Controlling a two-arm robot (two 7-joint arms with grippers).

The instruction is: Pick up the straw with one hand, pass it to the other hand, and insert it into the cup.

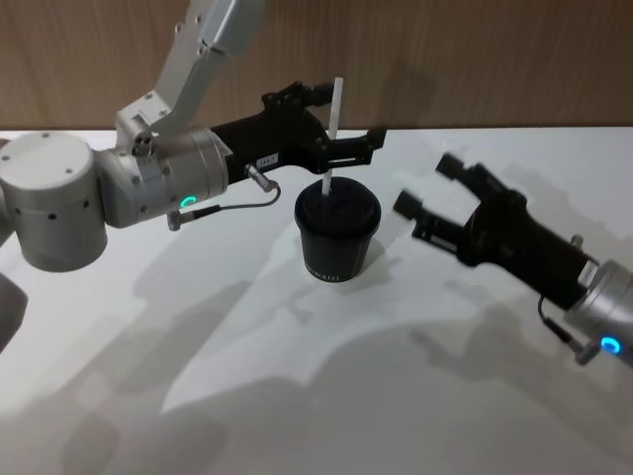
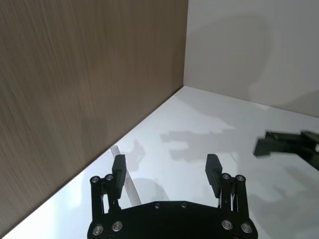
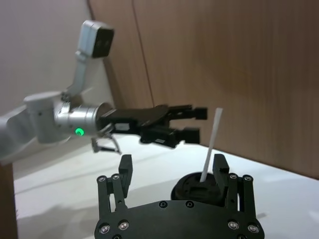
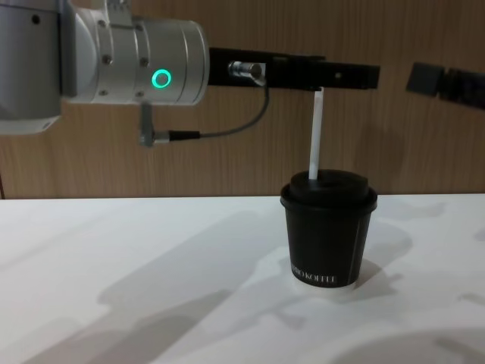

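Note:
The black cup [image 1: 337,236] stands mid-table with white lettering [image 4: 314,278] on its side. The white straw [image 1: 333,124] stands upright in its lid [image 3: 192,186], tilted slightly. My left gripper [image 1: 351,114], on the silver green-ringed wrist, is open around the straw's upper part. In the left wrist view the straw [image 2: 124,177] lies close beside one finger [image 2: 118,169], and nothing pinches it. My right gripper [image 1: 427,185] hovers open just right of the cup, at about lid height, holding nothing. The right wrist view shows the straw [image 3: 212,144] beyond its own fingers [image 3: 219,167].
A wooden wall [image 1: 475,59] runs along the table's far edge, close behind the left gripper. The white tabletop [image 1: 297,396] stretches toward me in front of the cup. A grey cable [image 4: 220,133] loops under the left wrist.

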